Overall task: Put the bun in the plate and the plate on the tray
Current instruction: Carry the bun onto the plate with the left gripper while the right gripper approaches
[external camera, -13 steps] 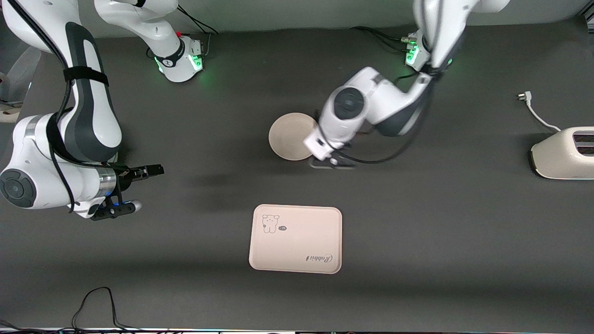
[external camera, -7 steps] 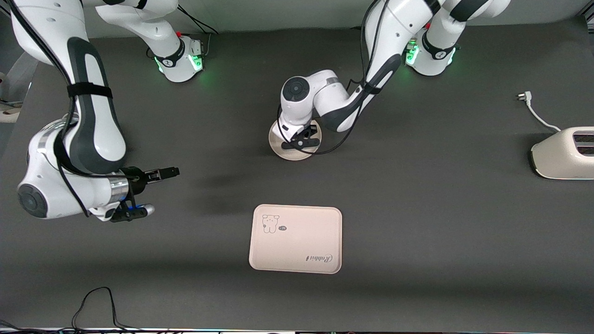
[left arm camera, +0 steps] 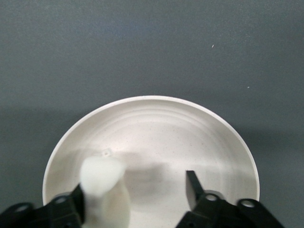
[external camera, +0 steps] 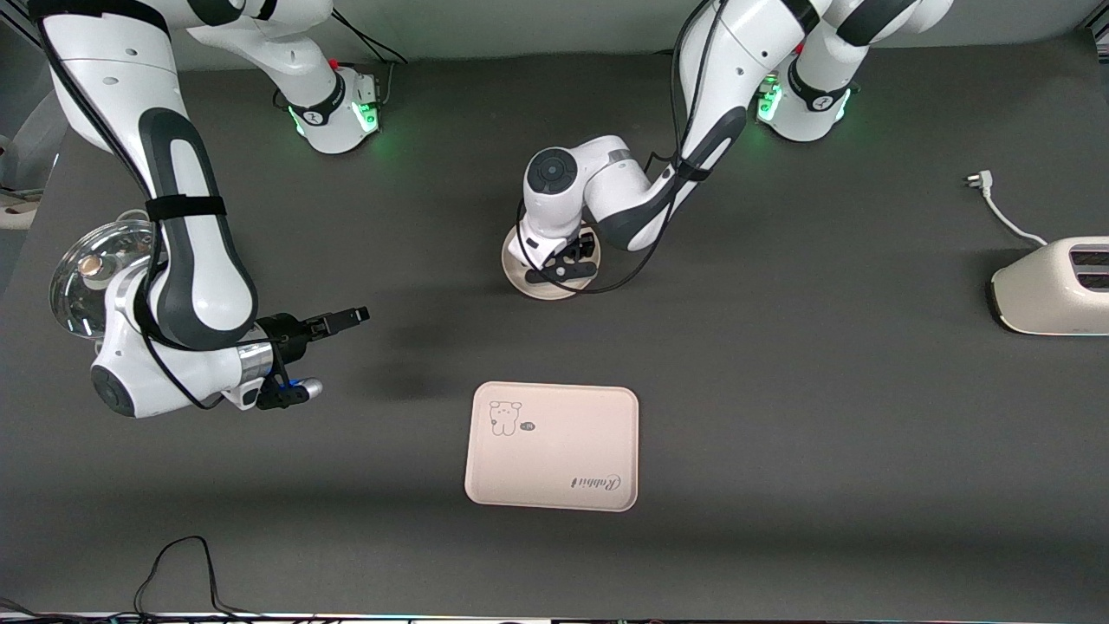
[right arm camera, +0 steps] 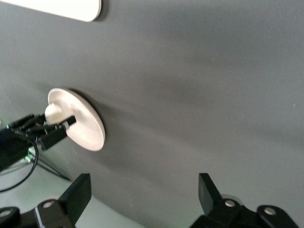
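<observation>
The round cream plate (external camera: 537, 288) lies on the dark table, farther from the front camera than the tray (external camera: 554, 446). My left gripper (external camera: 567, 260) hangs low over the plate with its jaws open. In the left wrist view the off-white bun (left arm camera: 102, 185) rests against one finger, while the other finger (left arm camera: 191, 183) stands well apart from it above the plate's floor (left arm camera: 156, 128). The right wrist view shows the bun (right arm camera: 53, 112) at the plate (right arm camera: 88, 128). My right gripper (external camera: 346, 317) is open and holds nothing, over bare table toward the right arm's end.
A white toaster (external camera: 1053, 286) with its cord (external camera: 1001, 212) stands at the left arm's end. A clear glass lid (external camera: 87, 277) lies at the right arm's end, partly hidden by the right arm. A black cable (external camera: 182, 563) loops near the front edge.
The left arm swung in from beside the plate to over it, then its jaws opened off the bun. The right arm crept toward the table's middle.
</observation>
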`<action>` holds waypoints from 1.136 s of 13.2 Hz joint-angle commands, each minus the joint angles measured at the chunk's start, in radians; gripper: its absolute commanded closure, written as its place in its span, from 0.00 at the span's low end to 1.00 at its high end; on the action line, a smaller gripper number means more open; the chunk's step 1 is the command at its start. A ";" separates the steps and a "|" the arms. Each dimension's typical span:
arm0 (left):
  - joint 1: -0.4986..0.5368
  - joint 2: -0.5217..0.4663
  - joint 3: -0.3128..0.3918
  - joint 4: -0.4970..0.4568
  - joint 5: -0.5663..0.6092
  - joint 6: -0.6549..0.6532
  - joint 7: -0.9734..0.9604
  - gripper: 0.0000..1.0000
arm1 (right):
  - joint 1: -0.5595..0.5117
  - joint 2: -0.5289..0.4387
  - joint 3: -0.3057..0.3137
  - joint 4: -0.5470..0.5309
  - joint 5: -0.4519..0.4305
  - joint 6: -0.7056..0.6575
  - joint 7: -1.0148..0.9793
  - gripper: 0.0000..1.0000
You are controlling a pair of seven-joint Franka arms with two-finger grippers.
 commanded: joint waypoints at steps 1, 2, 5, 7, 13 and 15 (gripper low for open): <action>-0.023 -0.012 0.012 0.002 0.018 0.004 -0.036 0.00 | 0.034 -0.123 -0.007 -0.203 0.073 0.140 -0.027 0.00; -0.023 -0.012 0.012 0.002 0.018 0.004 -0.036 0.00 | 0.034 -0.140 -0.008 -0.249 0.095 0.176 -0.032 0.00; -0.026 -0.012 0.012 0.003 0.020 0.006 -0.042 0.00 | 0.103 -0.211 -0.008 -0.404 0.131 0.349 -0.032 0.00; -0.029 -0.010 0.012 0.005 0.020 0.006 -0.042 0.00 | 0.133 -0.229 -0.008 -0.469 0.185 0.403 -0.035 0.00; -0.029 -0.010 0.010 0.010 0.020 0.006 -0.042 0.00 | 0.179 -0.255 -0.004 -0.550 0.202 0.466 -0.026 0.00; -0.020 -0.020 0.012 0.010 0.021 -0.005 -0.025 0.00 | 0.214 -0.257 -0.006 -0.559 0.230 0.468 -0.019 0.00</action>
